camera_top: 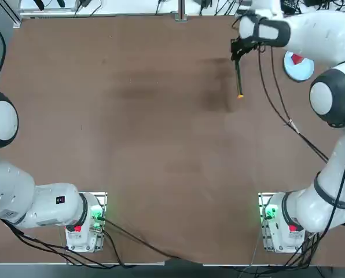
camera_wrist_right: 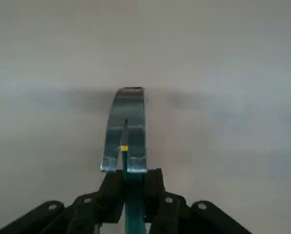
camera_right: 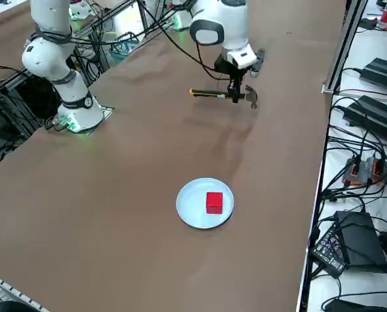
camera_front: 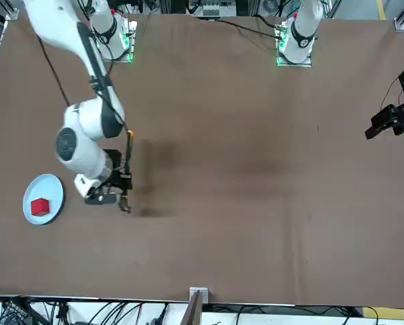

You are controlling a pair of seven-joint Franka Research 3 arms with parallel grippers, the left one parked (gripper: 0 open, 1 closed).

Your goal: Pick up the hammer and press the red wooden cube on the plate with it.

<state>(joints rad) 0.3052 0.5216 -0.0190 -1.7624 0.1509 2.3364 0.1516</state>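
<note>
We hold the hammer (camera_right: 223, 95) pinched in our right gripper (camera_right: 235, 93) just behind its head, long handle jutting out level. The red wooden cube (camera_right: 213, 202) sits on the plate (camera_right: 188, 209), well apart from our gripper. Gripped so far off-centre, the hammer could swivel and press askew, nudging the cube aside.
</note>
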